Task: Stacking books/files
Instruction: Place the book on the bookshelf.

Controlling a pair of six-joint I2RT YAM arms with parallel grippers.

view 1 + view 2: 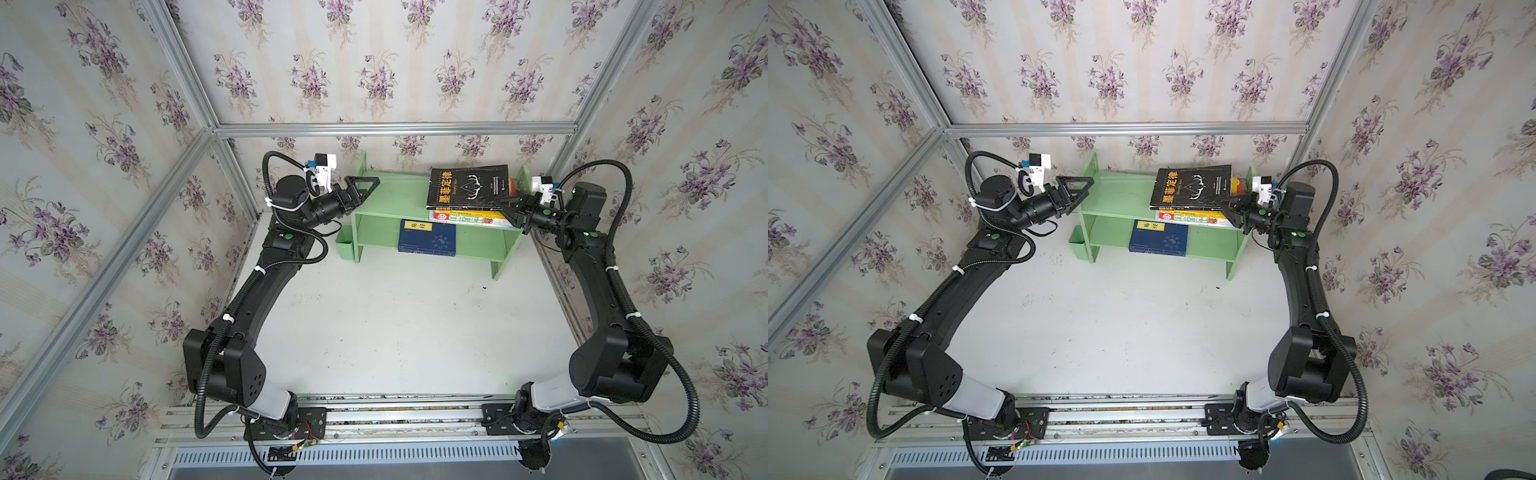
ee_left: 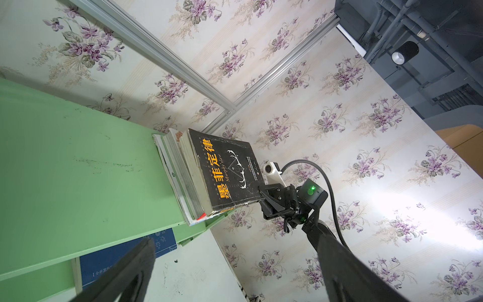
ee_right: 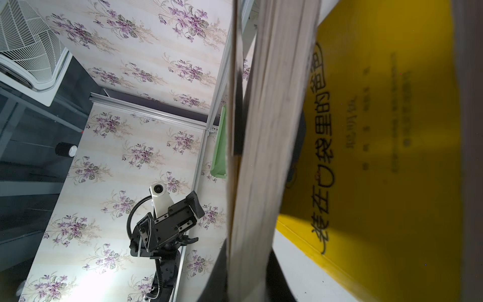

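Green shelf at the back of the white table, two boards high. Small pile of books at the right end of the top board.

On top of the pile: black book with orange title and antlers, lying flat or nearly flat. Under it, a yellow book, very close and blurry in the right wrist view. Lower in the pile, a green-and-red nature book, poking out a little toward the front.

Right gripper pinched tight on the front right corner of the black book. One finger pressed on the cover in the left wrist view. Hard to tell how many pages sit between the jaws, maybe only some of them.

Left gripper spread wide, holding nothing. Up by the left end of the top board, well apart from the pile.

On the lower board, lying flat: navy book with a yellow label, near the middle, below the left edge of the pile.

Small green cup stuck on the outside of the shelf's left leg, down near the table.
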